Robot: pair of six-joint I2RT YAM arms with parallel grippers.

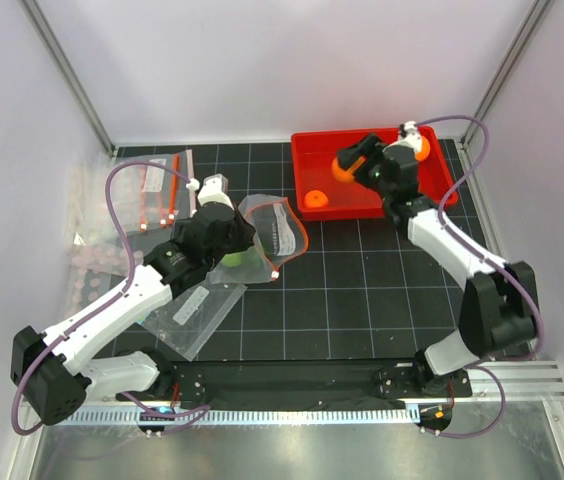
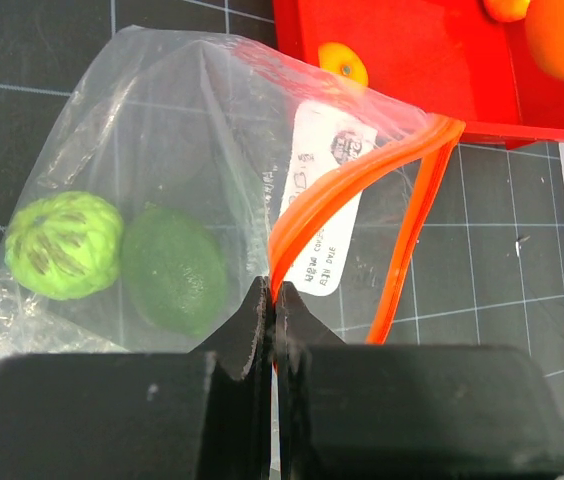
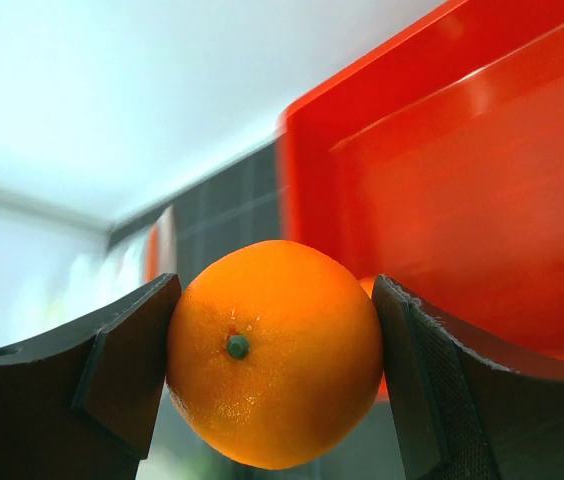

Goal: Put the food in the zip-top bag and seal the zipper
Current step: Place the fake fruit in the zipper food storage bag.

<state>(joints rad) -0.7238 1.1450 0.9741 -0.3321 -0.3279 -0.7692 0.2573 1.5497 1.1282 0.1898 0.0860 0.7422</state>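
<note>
black mat: bag holds two green fruits, left hand pinching zipper; right hand clamps orange above red tray.

On the white label of the bag I see a small round dark mark and some lines of dark print, but all is too blurred for me to read any word.

Bare mat between zip-top bag mouth and red tray
</note>
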